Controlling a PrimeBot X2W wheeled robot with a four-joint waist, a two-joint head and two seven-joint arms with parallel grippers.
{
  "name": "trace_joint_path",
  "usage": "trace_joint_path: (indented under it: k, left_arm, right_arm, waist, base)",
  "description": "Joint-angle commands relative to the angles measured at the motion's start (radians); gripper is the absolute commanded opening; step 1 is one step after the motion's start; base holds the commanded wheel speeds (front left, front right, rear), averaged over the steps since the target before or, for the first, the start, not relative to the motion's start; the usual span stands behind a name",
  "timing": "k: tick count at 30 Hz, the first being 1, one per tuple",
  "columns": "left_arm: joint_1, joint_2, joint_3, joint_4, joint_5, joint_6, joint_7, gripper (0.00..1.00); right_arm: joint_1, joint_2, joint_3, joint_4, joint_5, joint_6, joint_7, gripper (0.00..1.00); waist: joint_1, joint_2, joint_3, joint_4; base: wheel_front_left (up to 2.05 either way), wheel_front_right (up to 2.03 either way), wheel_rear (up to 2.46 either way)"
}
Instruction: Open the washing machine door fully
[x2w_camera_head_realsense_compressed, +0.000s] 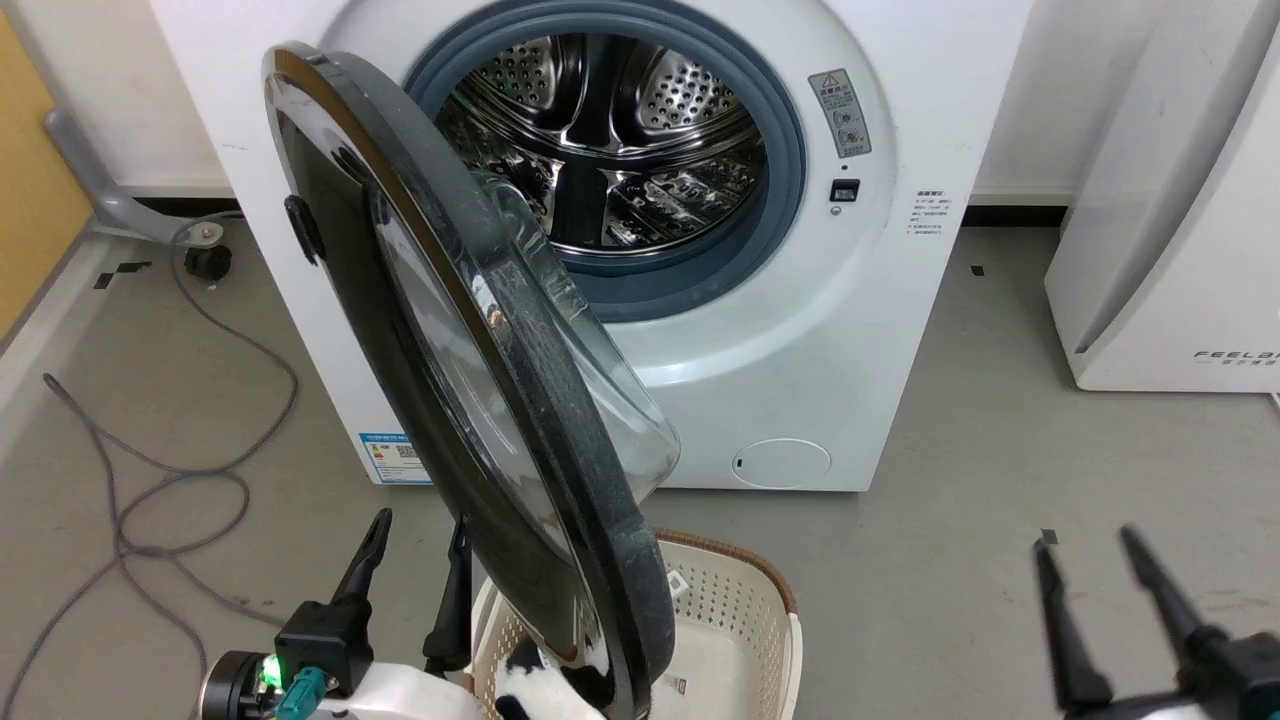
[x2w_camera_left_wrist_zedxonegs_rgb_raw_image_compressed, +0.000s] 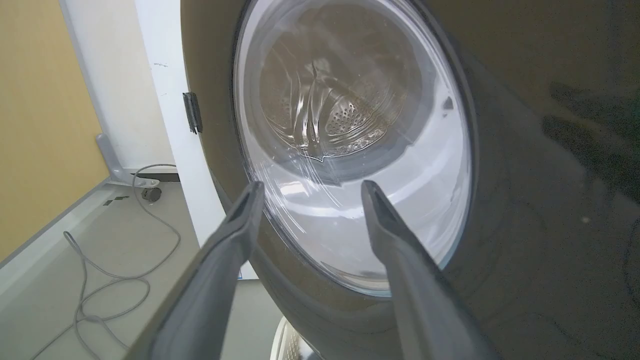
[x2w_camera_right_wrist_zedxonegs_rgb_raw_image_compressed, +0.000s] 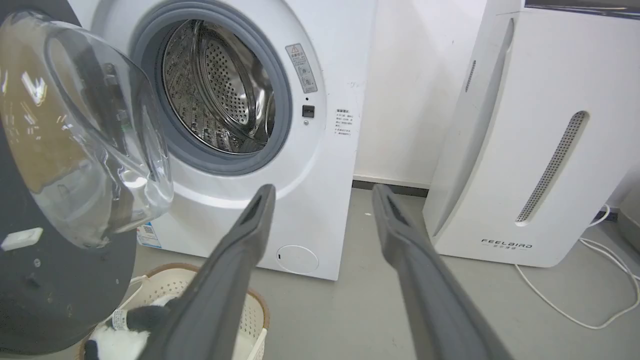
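I see the washing machine door (x2w_camera_head_realsense_compressed: 470, 400) half open at the left edge of the washing machine (x2w_camera_head_realsense_compressed: 800, 330), probably with more swing to go; my left gripper (x2w_camera_head_realsense_compressed: 420, 520) beside it and my right gripper (x2w_camera_head_realsense_compressed: 1083, 540) both gape empty.

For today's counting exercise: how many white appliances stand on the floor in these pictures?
2. The washing machine stands in the middle, its door swung open; the FEELBIRD-marked appliance stands on its right. Others may be out of view.

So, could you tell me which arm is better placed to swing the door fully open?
Probably the left: the open left gripper sits close beside the outer face of the washing machine door, while the right gripper hangs well apart from it.
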Motion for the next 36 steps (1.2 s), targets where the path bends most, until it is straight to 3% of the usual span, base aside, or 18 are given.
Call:
trace_joint_path:
  k: [1, 13, 14, 15, 16, 30, 36]
  left_arm:
    - [0.017, 0.006, 0.001, 0.005, -0.007, 0.004, -0.005, 1.0]
    - [0.029, 0.015, -0.013, 0.02, 0.002, 0.018, -0.001, 1.0]
    - [0.029, 0.015, -0.014, 0.02, 0.002, 0.018, -0.001, 0.62]
    - [0.029, 0.015, -0.015, 0.019, 0.002, 0.018, -0.001, 0.12]
    - [0.029, 0.016, -0.016, 0.019, 0.002, 0.018, -0.001, 0.0]
    - [0.021, 0.019, -0.013, -0.023, -0.007, 0.038, 0.007, 0.0]
    - [-0.004, 0.017, 0.016, -0.132, -0.019, 0.068, 0.012, 0.0]
  right_arm:
    - [0.03, 0.006, 0.013, -0.008, 0.007, 0.001, 0.005, 1.0]
    - [0.05, 0.006, 0.05, 0.021, 0.052, 0.001, -0.009, 1.0]
    - [0.048, 0.006, 0.05, 0.022, 0.052, 0.001, -0.009, 1.0]
    - [0.047, 0.006, 0.05, 0.022, 0.055, 0.001, -0.01, 1.0]
    - [0.047, 0.006, 0.05, 0.022, 0.056, 0.001, -0.011, 1.0]
    - [0.045, 0.006, 0.043, 0.03, 0.066, 0.001, -0.009, 1.0]
    - [0.044, 0.006, 0.042, 0.033, 0.067, 0.001, -0.009, 1.0]
  waist:
    - [0.0001, 0.0, 0.0, -0.001]
    - [0.0001, 0.0, -0.001, -0.009]
    - [0.0001, 0.0, 0.0, -0.009]
    - [0.0001, 0.0, 0.0, -0.01]
    - [0.0001, 0.0, 0.0, -0.01]
    - [0.0001, 0.0, 0.002, -0.013]
    - [0.0001, 0.0, 0.002, -0.011]
  base:
    - [0.0, 0.0, 0.0]
    - [0.0, 0.0, 0.0]
    - [0.0, 0.0, 0.0]
    - [0.0, 0.0, 0.0]
    - [0.0, 0.0, 0.0]
    - [0.0, 0.0, 0.0]
    - [0.0, 0.0, 0.0]
